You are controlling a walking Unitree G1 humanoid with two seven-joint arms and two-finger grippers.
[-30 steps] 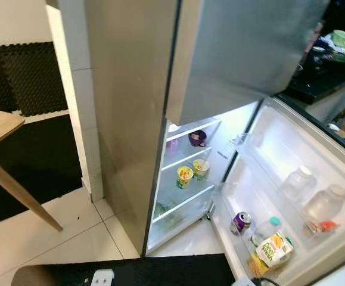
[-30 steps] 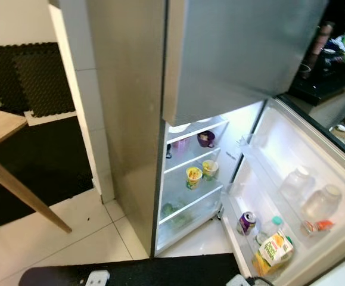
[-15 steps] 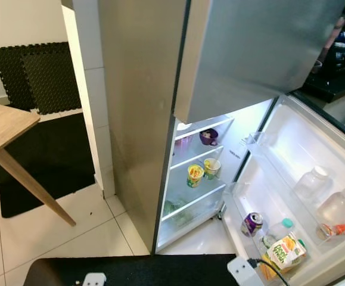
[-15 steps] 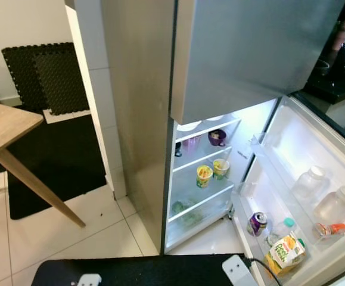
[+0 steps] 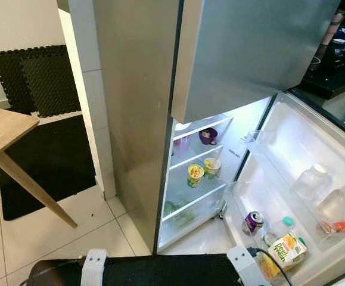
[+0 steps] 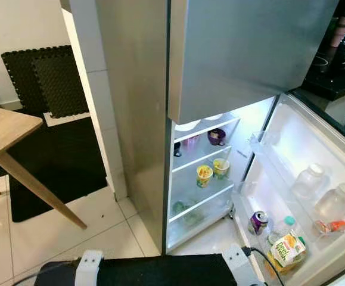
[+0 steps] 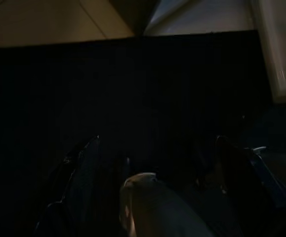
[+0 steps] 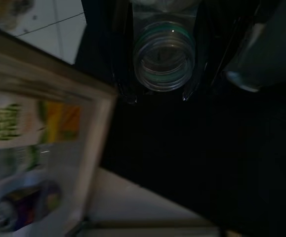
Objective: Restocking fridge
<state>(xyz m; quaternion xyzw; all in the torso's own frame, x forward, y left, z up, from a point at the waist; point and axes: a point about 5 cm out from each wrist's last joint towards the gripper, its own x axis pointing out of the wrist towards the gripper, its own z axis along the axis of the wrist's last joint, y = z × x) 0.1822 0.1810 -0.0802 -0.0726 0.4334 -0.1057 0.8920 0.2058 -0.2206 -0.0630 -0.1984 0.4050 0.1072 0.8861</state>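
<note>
The right gripper (image 8: 158,94) has its two black fingers (image 8: 120,74) closed around a clear bottle (image 8: 163,54), held low beside the open fridge door (image 5: 291,143). The left gripper (image 7: 152,197) hangs in shadow; its finger spread cannot be judged. The bottle could knock the juice carton (image 5: 286,251) or purple can (image 5: 253,221) crowding the door shelf. The wrist view reveals the bottle; the head view shows inner shelves (image 5: 197,159).

Light pours from inside the open fridge (image 5: 199,170), washing its door shelves (image 5: 303,190) to near-white glare while the steel front stays dull and softly smeared, and both wrist views are dim, the juice carton (image 8: 29,123) in the fridge door blurred.
</note>
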